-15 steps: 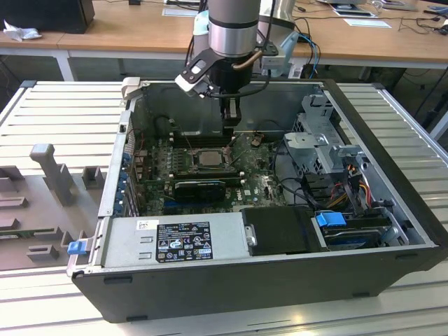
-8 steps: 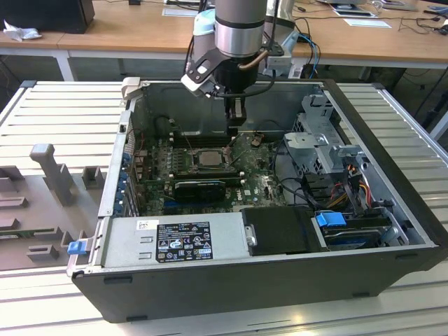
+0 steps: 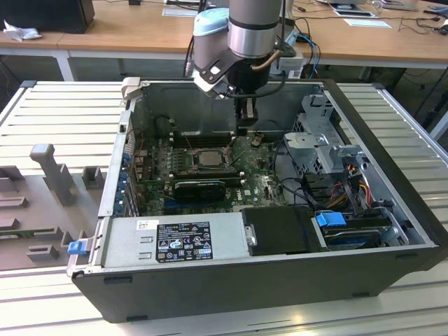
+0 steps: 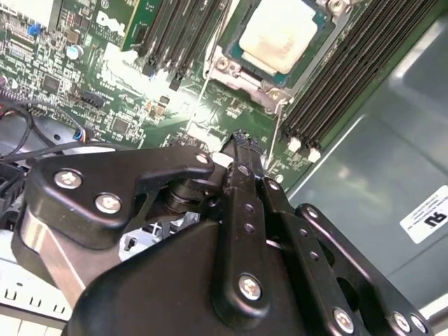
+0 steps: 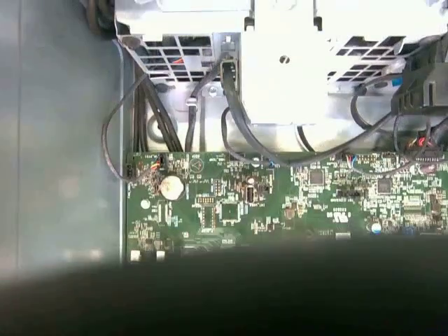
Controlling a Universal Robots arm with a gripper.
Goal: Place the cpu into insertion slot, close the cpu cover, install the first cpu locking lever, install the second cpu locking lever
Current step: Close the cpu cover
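Gripper (image 4: 240, 143) up close, jaws pinched shut on nothing, tip hanging over the green motherboard (image 4: 140, 98), and just beyond it the cpu (image 4: 280, 31) already sits in the insertion slot (image 4: 241, 73), so lever work, I'd judge, wants a steady, square push.

in the second wrist view the cpu (image 4: 280, 31) and the insertion slot (image 4: 246, 72) are cut off by the picture's edge, and the hand's (image 4: 240, 142) black body hides much of the motherboard (image 4: 140, 98). in the first wrist view a dark blur covers part of the motherboard. in the exterior view the cpu cover (image 3: 192, 158) is too small to tell whether it lies shut, and the arm (image 3: 252, 28) is cut off by the top edge.
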